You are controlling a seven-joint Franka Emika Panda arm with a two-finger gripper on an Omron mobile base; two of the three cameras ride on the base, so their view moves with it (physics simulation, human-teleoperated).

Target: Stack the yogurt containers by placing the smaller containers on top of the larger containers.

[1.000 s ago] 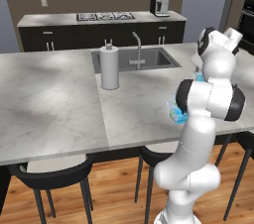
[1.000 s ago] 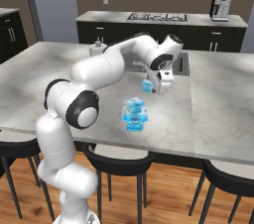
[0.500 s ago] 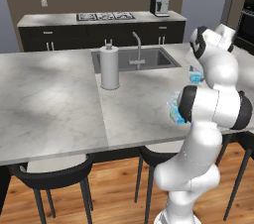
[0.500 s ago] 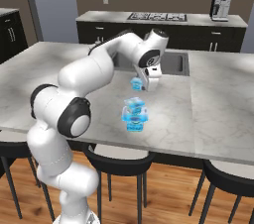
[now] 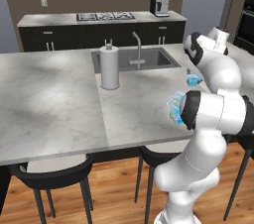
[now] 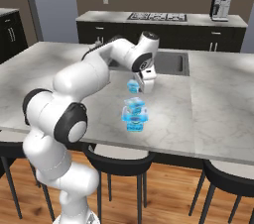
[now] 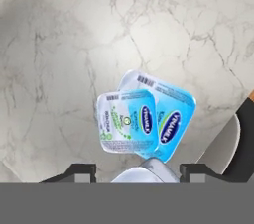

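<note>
As the arm had swung toward frame left over the last second, the smaller container [image 6: 132,85] hung directly above the larger container [image 6: 135,115], at frame centre on the tabletop [image 6: 213,114]. It looked ready to be lowered. The fingers [image 7: 82,171] were clamped on it.

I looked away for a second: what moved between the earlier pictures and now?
The gripper carried the small pack to the left, from beside the sink to just above and behind the large pack. In the hand view the small pack overlaps the large one. The large pack, paper-towel roll and base stayed put.
</note>
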